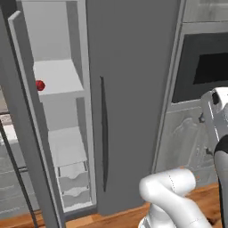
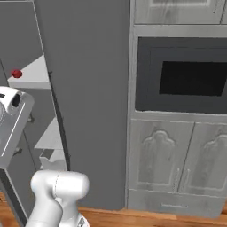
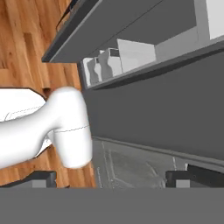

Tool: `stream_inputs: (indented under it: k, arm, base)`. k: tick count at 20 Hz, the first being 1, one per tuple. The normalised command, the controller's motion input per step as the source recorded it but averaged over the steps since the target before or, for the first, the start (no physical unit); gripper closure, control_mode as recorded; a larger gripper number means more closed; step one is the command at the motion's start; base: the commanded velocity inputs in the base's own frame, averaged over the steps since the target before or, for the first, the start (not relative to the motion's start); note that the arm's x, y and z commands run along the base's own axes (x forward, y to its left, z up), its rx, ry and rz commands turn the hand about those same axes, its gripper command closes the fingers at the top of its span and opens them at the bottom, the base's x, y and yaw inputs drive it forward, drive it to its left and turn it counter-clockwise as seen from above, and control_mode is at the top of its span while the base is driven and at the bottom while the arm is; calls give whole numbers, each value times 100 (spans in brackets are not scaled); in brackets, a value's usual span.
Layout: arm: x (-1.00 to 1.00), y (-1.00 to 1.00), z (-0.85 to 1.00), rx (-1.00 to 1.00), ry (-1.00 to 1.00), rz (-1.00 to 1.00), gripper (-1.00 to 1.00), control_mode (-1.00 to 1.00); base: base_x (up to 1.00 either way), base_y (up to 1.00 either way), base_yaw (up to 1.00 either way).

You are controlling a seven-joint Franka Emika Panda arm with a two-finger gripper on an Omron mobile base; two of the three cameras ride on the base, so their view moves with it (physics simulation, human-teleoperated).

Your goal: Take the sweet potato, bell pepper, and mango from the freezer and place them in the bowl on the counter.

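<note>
Standing ajar at the left of the left base view, the freezer (image 1: 62,111) shows a narrow pale compartment with shelves above and drawers below; the bell pepper (image 1: 40,85) sits at the front left edge of the upper shelf, close behind the open door's edge, with bare shelf beside it. From the right base view, the bell pepper (image 2: 16,73) shows past the fridge's (image 2: 84,102) closed dark door, and a built-in oven (image 2: 186,75) over grey cabinet doors (image 2: 177,159) stands to the right. Along the hand view, the gripper (image 3: 111,179) has its fingertips spread wide, holding nothing, above wooden floor (image 3: 26,43).
</note>
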Motion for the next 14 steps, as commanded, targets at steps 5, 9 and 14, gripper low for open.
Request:
stream_inputs:
  k: [5,9,14]
  arm:
    - [0,0,0,0,0,0,-100,100]
    - [0,0,0,0,0,0,-100,100]
    - [0,0,0,0,0,0,-100,100]
  base:
    - [62,-13,56]
    - [57,29,47]
    - [32,38,40]
